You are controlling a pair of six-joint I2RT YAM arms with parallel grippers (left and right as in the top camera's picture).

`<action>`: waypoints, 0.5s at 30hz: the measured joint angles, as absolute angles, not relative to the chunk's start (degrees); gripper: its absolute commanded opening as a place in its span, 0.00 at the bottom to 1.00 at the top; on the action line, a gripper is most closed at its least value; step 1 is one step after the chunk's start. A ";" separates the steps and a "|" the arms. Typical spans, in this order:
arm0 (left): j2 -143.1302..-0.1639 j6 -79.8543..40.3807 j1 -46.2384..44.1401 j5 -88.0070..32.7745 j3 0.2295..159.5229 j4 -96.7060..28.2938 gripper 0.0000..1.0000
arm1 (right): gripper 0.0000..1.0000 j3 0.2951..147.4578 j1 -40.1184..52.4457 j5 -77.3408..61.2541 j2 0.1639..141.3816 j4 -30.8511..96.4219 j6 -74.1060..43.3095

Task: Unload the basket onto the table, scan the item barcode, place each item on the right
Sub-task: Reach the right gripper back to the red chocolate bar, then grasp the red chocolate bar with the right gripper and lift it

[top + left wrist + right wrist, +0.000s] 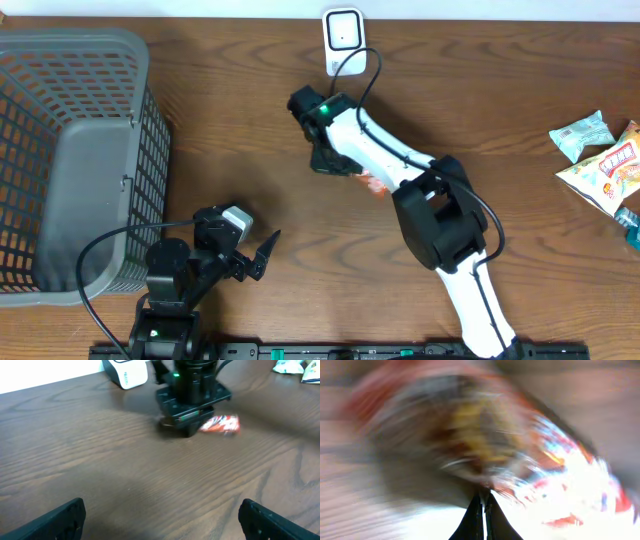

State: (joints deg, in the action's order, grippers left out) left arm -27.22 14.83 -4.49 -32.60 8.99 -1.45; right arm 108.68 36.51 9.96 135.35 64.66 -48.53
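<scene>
The item is a red, white and orange snack packet point(373, 184); it lies low over the table point(220, 424) and fills the right wrist view as a blur point(520, 445). My right gripper point(334, 160) point(186, 429) point(484, 506) points down at its left end, jaws pressed together on the packet's edge. No barcode shows. The white scanner point(343, 36) point(126, 371) stands at the table's far edge, just behind that gripper. My left gripper point(256, 256) point(162, 522) hovers near the front edge, open wide and holding nothing.
A grey mesh basket point(100, 60) takes up the left side. Several other snack packets point(598, 160) lie at the right edge. The right arm's own black cable point(368, 75) loops over it.
</scene>
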 measured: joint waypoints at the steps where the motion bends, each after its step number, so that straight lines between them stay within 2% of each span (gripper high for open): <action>1: -27.22 14.83 -4.49 -32.60 8.99 -1.48 0.98 | 0.01 108.55 35.97 10.76 135.37 66.94 -48.86; 8: -27.22 14.83 -4.49 -32.60 8.99 -1.45 0.98 | 0.02 107.53 34.41 13.19 135.37 72.03 -49.28; 15: -27.22 14.83 -4.49 -32.60 8.99 -1.48 0.98 | 0.01 106.83 34.59 12.05 132.75 71.92 -46.96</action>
